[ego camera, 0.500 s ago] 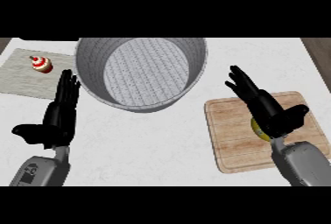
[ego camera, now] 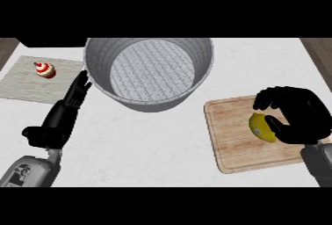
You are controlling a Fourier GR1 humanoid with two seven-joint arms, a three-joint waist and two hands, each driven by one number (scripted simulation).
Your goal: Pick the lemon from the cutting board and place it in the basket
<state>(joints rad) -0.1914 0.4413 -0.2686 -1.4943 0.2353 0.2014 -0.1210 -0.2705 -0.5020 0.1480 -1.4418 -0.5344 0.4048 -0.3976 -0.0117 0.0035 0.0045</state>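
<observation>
right hand (ego camera: 295, 116) half curled beside yellow lemon (ego camera: 261, 127); lemon sitting on pale wooden cutting board (ego camera: 233, 145). grey round basket (ego camera: 149, 70) waiting well apart on white bench (ego camera: 149, 149). left hand (ego camera: 65, 114) resting, fingers straight.

My right hand (ego camera: 298, 116), matt black like hard plastic, is half curled beside the lemon (ego camera: 261, 127), whose yellow skin looks smooth with a faint sheen. Beneath lies the cutting board (ego camera: 233, 145), pale wood with visible grain and a routed groove near its rim. The basket (ego camera: 150, 66) is grey, its wall and floor finely ribbed as if woven. The counter (ego camera: 149, 149) is white, smooth and matt. My left hand (ego camera: 62, 116) shares the same matt black finish.
</observation>
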